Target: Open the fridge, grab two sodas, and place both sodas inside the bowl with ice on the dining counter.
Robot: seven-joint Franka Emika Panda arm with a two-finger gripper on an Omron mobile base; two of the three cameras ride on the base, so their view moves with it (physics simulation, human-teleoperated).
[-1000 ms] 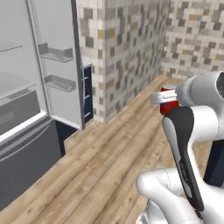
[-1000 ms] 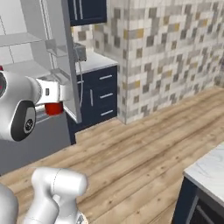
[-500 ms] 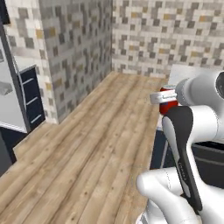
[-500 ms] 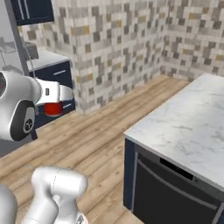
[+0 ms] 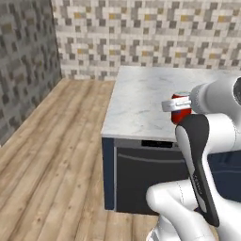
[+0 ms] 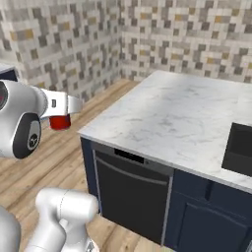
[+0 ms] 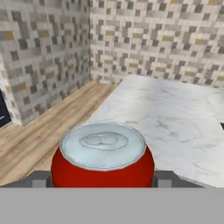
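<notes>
We are seeing the white two-finger gripper [image 7: 103, 179] clamping a small red cylindrical soda can with a silver top [image 7: 103, 155], one dark finger pad [image 7: 40, 179] pressing on each side of the can. In the left base view the can [image 5: 180, 107] is sitting at the white arm's tip, held in the air and overlapping the near edge of the large white grey-veined marble dining counter [image 5: 141, 101]. In the right base view the can [image 6: 60, 122] is hanging off to the counter's left over the light wooden plank floor [image 6: 59, 152], apart from the slab's corner [image 6: 162, 118]. The can's long axis is running across the gripper's pointing direction, silver top facing the hand camera. Its lid is looking pale and ridged, its body plain glossy red. The marble top ahead is lying bare and open; a dark sink recess [image 6: 238, 150] is cutting into its right side. The mosaic-tiled wall [image 5: 141, 33] is bounding the far edge, with open floor to the left.
</notes>
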